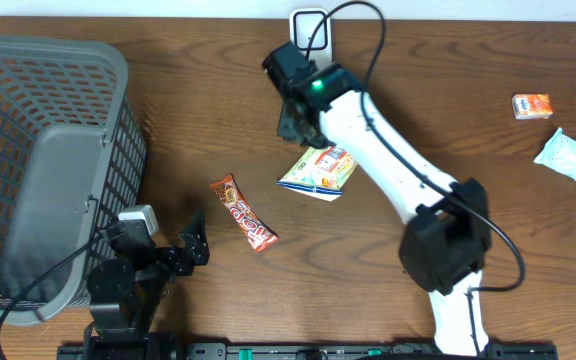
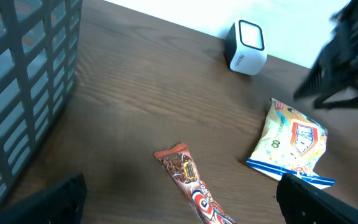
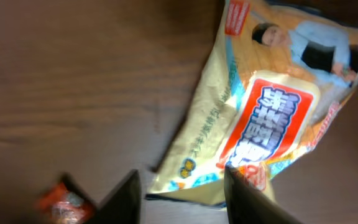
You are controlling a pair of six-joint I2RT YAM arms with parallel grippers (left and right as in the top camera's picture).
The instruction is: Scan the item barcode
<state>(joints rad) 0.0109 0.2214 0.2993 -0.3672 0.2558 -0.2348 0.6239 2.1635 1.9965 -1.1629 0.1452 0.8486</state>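
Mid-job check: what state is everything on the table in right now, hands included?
left hand: open, empty, raised beside the basket.
right hand: closing, above the snack bag's end, not gripping.
snack bag: flat on the table, printed face up.
candy bar: flat, clear of both hands.
basket: upright, looks empty.
scanner: standing, nothing at its window.

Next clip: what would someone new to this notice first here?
A white arm reaches across the middle of the table, and the right gripper, fingers apart, is at the edge of a yellow snack packet. A big grey basket fills the left side. A red-brown candy bar lies alone between the basket and the packet.
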